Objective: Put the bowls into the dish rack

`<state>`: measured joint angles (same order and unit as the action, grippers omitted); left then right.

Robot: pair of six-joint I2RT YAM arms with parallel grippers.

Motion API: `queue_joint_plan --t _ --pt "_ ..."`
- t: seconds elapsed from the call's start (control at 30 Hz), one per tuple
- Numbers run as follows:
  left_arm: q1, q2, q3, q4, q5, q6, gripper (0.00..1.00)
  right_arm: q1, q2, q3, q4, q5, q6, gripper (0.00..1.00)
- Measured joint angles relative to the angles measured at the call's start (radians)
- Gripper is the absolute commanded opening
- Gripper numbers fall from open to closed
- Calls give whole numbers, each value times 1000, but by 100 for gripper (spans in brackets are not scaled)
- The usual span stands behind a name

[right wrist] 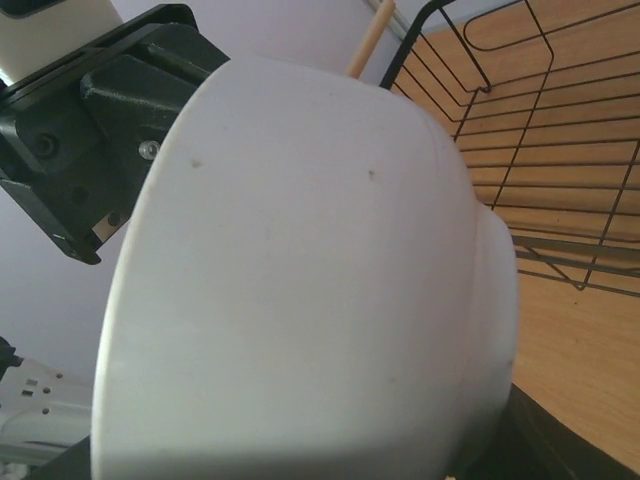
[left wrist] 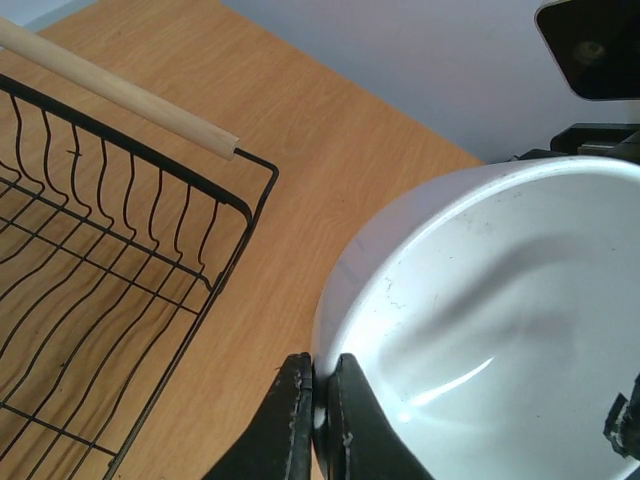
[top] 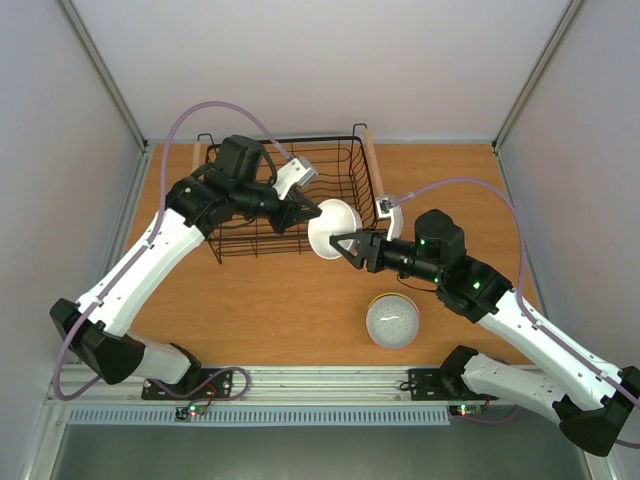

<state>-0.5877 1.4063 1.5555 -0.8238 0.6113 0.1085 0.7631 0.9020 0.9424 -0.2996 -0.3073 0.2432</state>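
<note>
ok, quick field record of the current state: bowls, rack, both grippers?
held bowl: plain white round bowl, tilted on edge, just outside the rack's near right corner
left gripper: shut on that bowl's rim
right gripper: at the bowl's opposite side; can't tell whether it grips
rack: black wire dish rack with wooden bar handles, no bowl visible inside
other bowl: grey speckled round bowl, upright on the wooden table, apart from both grippers

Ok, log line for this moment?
left fingers: pinching white bowl rim | right fingers: at bowl, grip unclear | rack: beside bowl | grey bowl: on table
</note>
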Motion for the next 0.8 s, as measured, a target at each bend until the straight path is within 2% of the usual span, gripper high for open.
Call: queue_joint_plan --t 0.03,0.13,0.17,0.3,0.37,0.47,0.67,0.8 --pt "0 0 0 1 0 0 6 0 0 0 0 2 0 1" --pt "-2 -2 -4 11 -4 -2 50 0 -1 0 -2 7 -10 1" --pt "-2 -6 -9 18 -10 -3 60 1 -1 1 -5 10 -17 1" --pt "-3 -45 -34 26 -57 -2 84 3 31 71 -115 68 -65 1" --pt "-3 -69 -37 25 -96 4 90 3 89 161 -196 120 -101 1" --pt "-3 -106 -36 24 -178 31 93 4 248 368 -323 239 -182 1" --pt "-3 -170 -40 21 -414 109 94 -1 703 820 -542 455 -369 1" --pt "-2 -265 -78 24 -551 164 95 -1 1024 1109 -679 607 -478 1"
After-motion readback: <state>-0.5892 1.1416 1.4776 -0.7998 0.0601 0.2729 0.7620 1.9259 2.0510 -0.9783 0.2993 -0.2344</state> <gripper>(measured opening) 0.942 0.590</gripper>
